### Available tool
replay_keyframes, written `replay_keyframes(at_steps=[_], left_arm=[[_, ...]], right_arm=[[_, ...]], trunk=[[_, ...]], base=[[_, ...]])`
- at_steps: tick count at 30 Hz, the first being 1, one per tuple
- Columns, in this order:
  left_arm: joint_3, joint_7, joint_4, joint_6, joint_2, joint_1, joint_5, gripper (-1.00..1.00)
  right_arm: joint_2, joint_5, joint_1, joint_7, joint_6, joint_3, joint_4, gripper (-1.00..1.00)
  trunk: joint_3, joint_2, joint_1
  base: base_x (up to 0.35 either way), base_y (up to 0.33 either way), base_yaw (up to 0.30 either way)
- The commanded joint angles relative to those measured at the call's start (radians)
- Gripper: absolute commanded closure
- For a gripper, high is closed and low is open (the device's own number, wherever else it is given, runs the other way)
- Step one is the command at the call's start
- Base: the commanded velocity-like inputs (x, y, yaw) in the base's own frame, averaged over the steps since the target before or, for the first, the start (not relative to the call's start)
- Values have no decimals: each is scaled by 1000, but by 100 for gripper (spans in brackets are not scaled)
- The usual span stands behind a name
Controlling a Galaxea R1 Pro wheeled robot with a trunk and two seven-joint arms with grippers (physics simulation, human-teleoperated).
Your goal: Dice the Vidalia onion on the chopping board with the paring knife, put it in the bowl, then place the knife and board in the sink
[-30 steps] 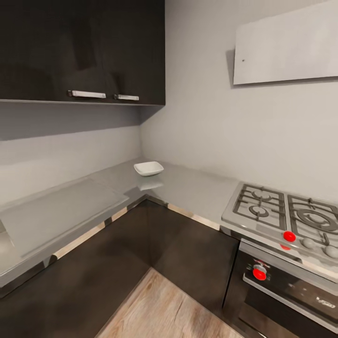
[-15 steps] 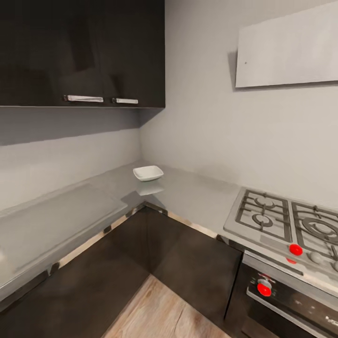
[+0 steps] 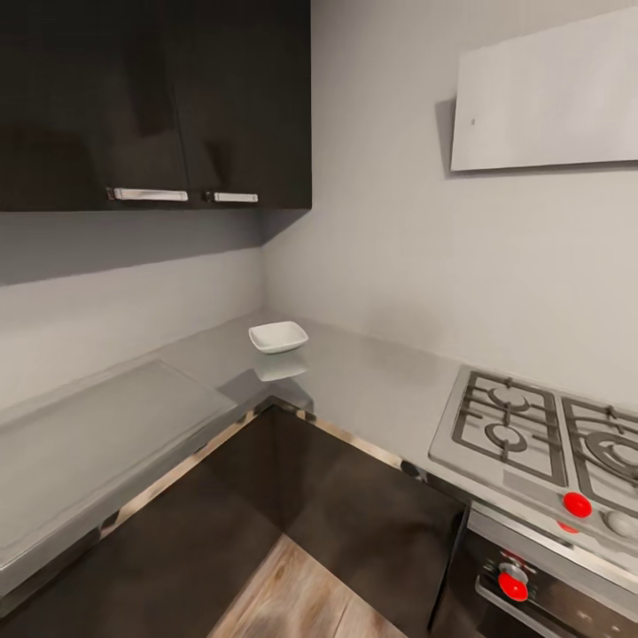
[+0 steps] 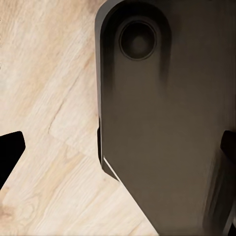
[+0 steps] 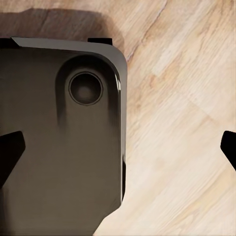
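in the wrist views we look straight down past our own dark grey robot base [image 4: 162, 137], which stands on the pale wooden plank floor [image 4: 44, 73]. the left gripper [image 4: 118, 157] shows only its black fingertips [image 4: 9, 150] at opposite edges of its view, so its jaws stand wide apart with nothing between them. the right gripper [image 5: 118, 150] reads the same, its black fingertips [image 5: 9, 150] set wide apart over the base and floor, holding nothing. in the head view, nearest us are the dark grey lower cabinets [image 3: 354, 505] wrapping an inside corner. above them runs the long grey brushed-metal countertop [image 3: 372, 381] with its light front edge. at the right, the steel gas hob with grey grates and red knobs [image 3: 540, 443] sits in the countertop. farther back, near the corner, the white shallow square-ish bowl [image 3: 278, 337] rests on the countertop, well apart from the hob. behind it rise the grey walls, with dark wall cabinets with chrome handles [image 3: 177, 106] at the left and a pale flat panel [image 3: 545, 97] mounted high at the right.
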Motion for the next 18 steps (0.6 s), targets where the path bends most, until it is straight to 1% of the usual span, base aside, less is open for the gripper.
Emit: replay_keyframes(at_steps=[1, 6, 10, 15, 18], left_arm=[[1, -1, -2, -2, 0, 1, 0, -100], [1, -1, -2, -2, 0, 0, 0, -100], [1, -1, -2, -2, 0, 0, 0, -100], [1, -1, -1, -2, 0, 0, 0, -100], [1, -1, -2, -2, 0, 0, 0, -100]], right_arm=[[0, 0, -1, 0, -4, 0, 2, -100], [0, 0, -1, 0, -4, -1, 2, -100], [0, 0, -1, 0, -4, -1, 2, -100], [0, 0, -1, 0, -4, -1, 2, -100], [0, 0, -1, 0, -4, -1, 2, -100]], trunk=[[2, 7, -4], [18, 42, -23], [31, 70, -38], [46, 105, -58], [56, 126, -69]], base=[[3, 0, 0], [0, 0, 27], [0, 0, 187], [0, 0, 256], [0, 0, 122]])
